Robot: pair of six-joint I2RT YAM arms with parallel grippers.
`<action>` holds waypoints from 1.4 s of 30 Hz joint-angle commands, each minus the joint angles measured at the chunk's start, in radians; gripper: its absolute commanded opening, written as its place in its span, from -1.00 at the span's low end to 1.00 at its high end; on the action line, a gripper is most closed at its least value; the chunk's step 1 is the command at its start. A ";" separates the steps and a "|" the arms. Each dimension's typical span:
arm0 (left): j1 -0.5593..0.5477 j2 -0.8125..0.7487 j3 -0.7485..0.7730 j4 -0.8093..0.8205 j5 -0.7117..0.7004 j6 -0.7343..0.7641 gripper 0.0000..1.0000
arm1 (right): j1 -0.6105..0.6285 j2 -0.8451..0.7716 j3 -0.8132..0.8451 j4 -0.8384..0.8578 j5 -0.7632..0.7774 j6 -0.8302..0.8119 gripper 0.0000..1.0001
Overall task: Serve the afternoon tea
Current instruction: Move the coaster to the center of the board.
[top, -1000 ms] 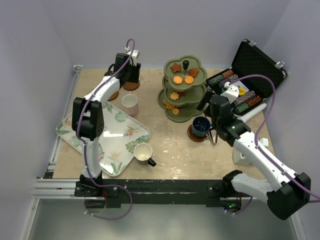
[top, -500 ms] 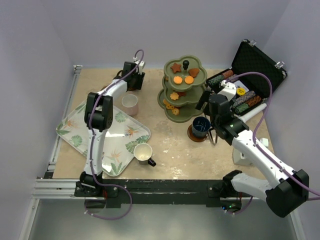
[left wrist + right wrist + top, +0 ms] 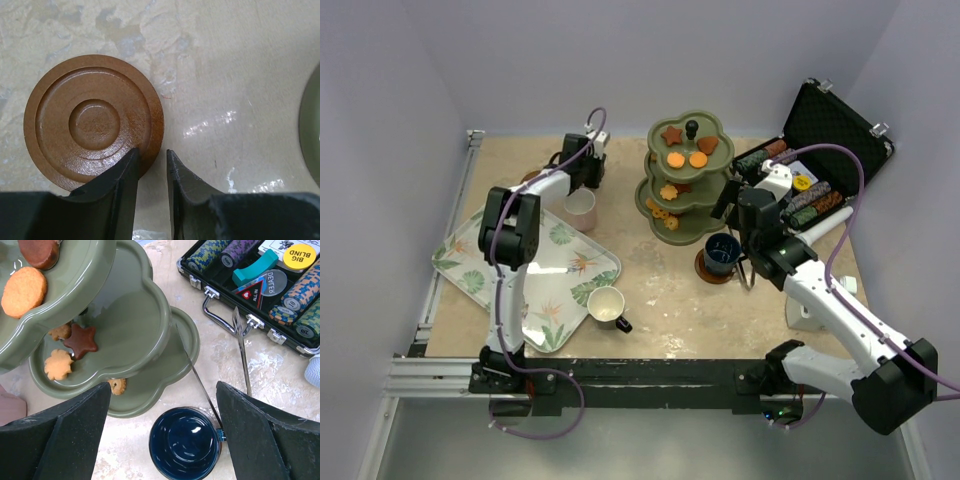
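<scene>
Top external, left gripper: the left gripper point(image 3: 588, 170) is down at the far left of the worktop point(image 3: 660, 300), just beyond the pinkish-white cup point(image 3: 580, 209); what lies under it is hidden.
Top external, right gripper: the right gripper point(image 3: 730, 218) hangs above the navy cup point(image 3: 722, 252), which stands on a brown saucer point(image 3: 704, 268) just in front of the olive-green three-tier stand point(image 3: 685, 175).
Top external, other items: the cream cup point(image 3: 606, 304) stands at the near corner of the leaf-patterned tray point(image 3: 555, 300); the black poker chip case point(image 3: 830, 125) lies open at the far right.
Left wrist, saucer: a round brown saucer point(image 3: 95, 120) lies flat, upper left of the left gripper point(image 3: 152, 165).
Left wrist, grip: the jaws stand narrowly apart. One finger point(image 3: 125, 180) overlaps the saucer's lower right rim and the other is just outside it. I cannot tell whether they pinch it.
Right wrist, grip: the right gripper point(image 3: 164, 390) is spread wide and holds nothing.
Right wrist, cup: the navy cup point(image 3: 184, 445) sits low between the fingers, touching neither.
Right wrist, stand: the stand point(image 3: 135, 315) is just beyond, with a round orange biscuit point(image 3: 22, 288) on an upper tier and a brown star biscuit point(image 3: 80, 340) on a lower tier.
</scene>
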 commanded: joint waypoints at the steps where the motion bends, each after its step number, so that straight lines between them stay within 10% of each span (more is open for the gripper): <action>1: -0.040 -0.051 -0.073 -0.051 0.068 -0.030 -0.36 | -0.003 -0.023 -0.020 0.031 0.001 -0.012 0.82; 42: -0.304 -0.436 -0.647 -0.051 0.180 -0.278 -0.50 | -0.003 -0.149 -0.117 0.064 -0.102 -0.026 0.82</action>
